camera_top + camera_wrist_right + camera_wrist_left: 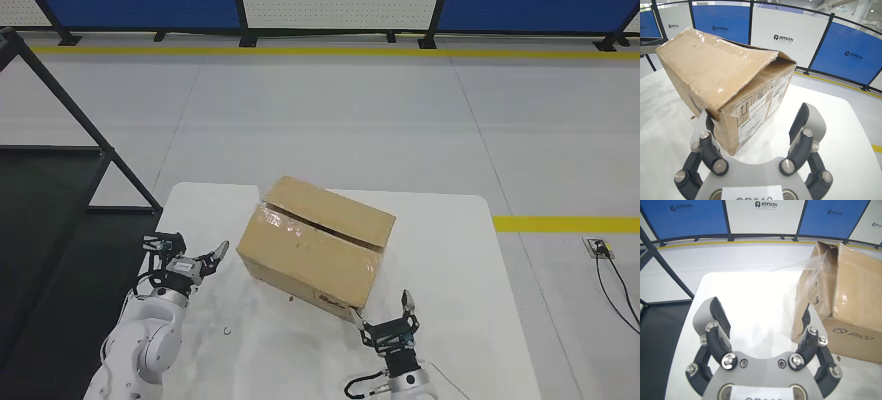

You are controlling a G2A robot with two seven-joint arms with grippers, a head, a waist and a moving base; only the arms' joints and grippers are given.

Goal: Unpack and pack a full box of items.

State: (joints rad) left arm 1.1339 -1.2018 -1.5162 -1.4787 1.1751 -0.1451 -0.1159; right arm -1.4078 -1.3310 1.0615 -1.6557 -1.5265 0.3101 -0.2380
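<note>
The floor is pale grey with a yellow line. Blue panels and white dotted panels stand behind. A black frame stands beside the white table.

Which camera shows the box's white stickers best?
The right wrist view: the white stickers face it on the end of the box. The top view shows the lid flaps; the left wrist view shows the other end.

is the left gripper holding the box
No, the left gripper stands open beside the box, with only bare table between its jaws.
</note>
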